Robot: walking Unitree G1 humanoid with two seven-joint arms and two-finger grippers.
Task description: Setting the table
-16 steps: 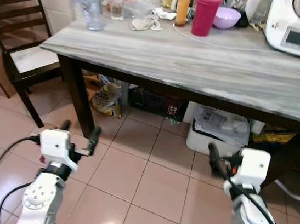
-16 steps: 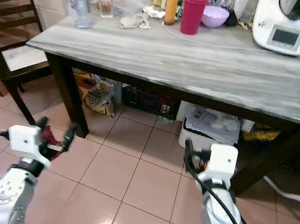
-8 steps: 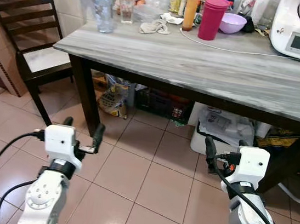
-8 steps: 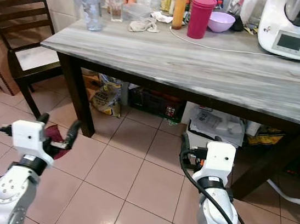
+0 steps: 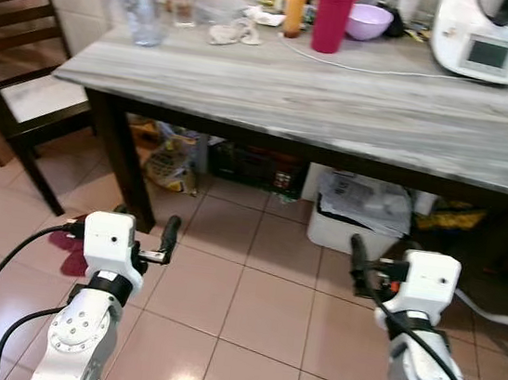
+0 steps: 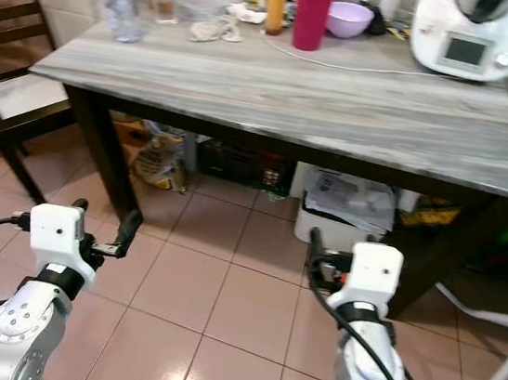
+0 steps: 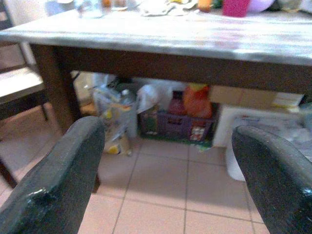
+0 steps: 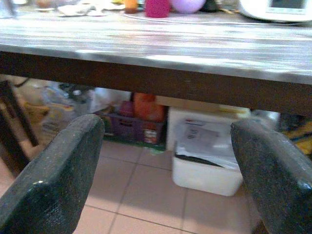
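**both grippers high over the tiles, table straight ahead of them**

so here's your view, operator: your left gripper (image 5: 144, 225) sits high over the pink floor tiles (image 5: 247, 311), short of the table (image 5: 340, 108), with its two black fingers (image 7: 63, 180) spread wide apart and nothing between them. your right gripper (image 5: 381, 258) is at about the same height on the other side, also spread open and empty, as its wrist view shows with one finger (image 8: 53, 175) at each edge of the frame.

ahead of and slightly below both grippers is the grey wood-grain tabletop on dark legs. everything on it is bunched along the far edge, well away from either gripper: a red tumbler (image 5: 332, 13) with a purple bowl (image 5: 368, 20) just beside it, an orange bottle (image 5: 296, 3) on the tumbler's other side, a crumpled cloth (image 5: 230, 29), and a clear water jug (image 5: 139, 2) toward the corner up ahead of your left gripper. the white kitchen machine (image 5: 490, 36) stands at the far corner ahead of your right gripper, with a white cord (image 5: 382, 70) trailing across the top toward the tumbler.

under the table, past your right gripper, there's a white bin (image 5: 363, 214) with papers on it. past your left gripper there's a yellowish bag (image 5: 170, 162) and a dark crate (image 5: 253, 164). a dark wooden chair (image 5: 15, 84) is off to the outer side of your left gripper, near the table's corner leg.
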